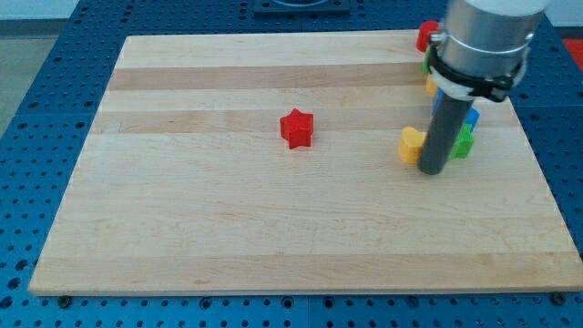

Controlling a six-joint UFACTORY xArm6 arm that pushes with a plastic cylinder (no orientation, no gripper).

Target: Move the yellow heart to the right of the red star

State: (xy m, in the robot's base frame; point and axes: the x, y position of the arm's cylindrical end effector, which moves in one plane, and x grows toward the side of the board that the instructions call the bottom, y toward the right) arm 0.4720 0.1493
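Observation:
The red star [296, 128] lies near the middle of the wooden board [228, 237]. The yellow heart [411, 144] lies well to its right. My tip [432, 170] stands just right of the yellow heart and slightly below it, touching or almost touching its right side. The rod and the arm above it hide parts of the blocks behind.
A green block [465, 143] and a blue block [472, 117] sit just right of the rod. At the board's top right are a red block [425, 35], a green sliver [425, 64] and a yellow block [431, 86], all partly hidden by the arm.

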